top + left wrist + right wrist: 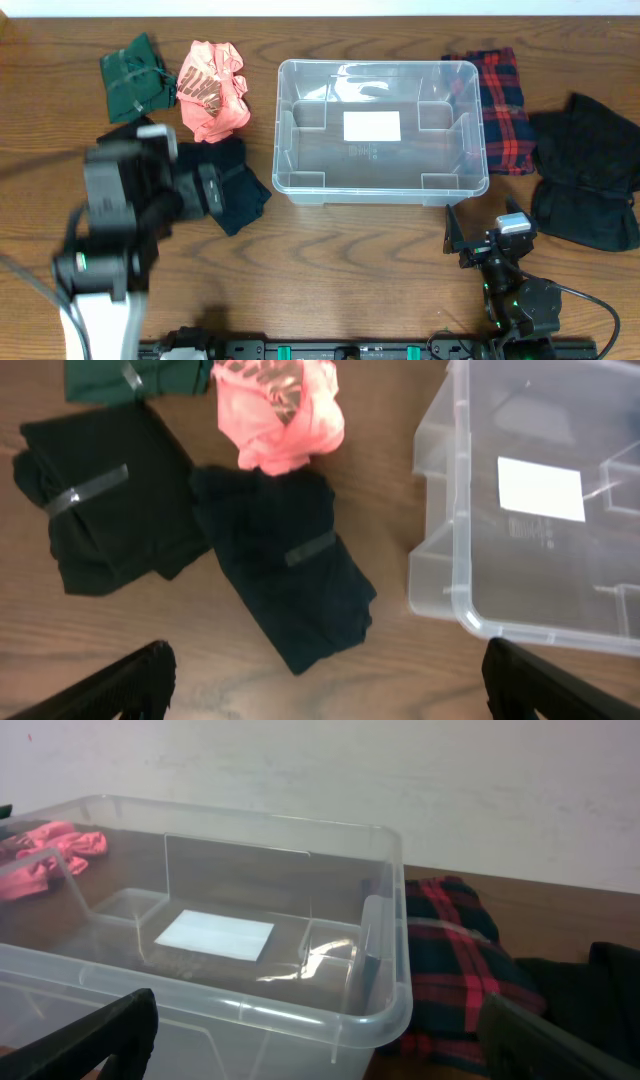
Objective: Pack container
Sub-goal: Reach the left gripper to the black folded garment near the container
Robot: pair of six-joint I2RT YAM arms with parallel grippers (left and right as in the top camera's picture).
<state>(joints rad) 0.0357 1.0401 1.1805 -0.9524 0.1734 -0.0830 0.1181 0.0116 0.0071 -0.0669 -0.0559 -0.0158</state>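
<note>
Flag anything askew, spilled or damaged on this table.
Nothing stands out. The container sits upright, intact and empty; the pink garment and plaid garment lie bundled on the table beside it.

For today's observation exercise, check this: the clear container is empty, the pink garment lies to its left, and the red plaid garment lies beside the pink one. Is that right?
One detail is wrong. The overhead view shows the red plaid garment right of the container, not beside the pink garment. The container is empty, with the pink garment to its left.
</note>
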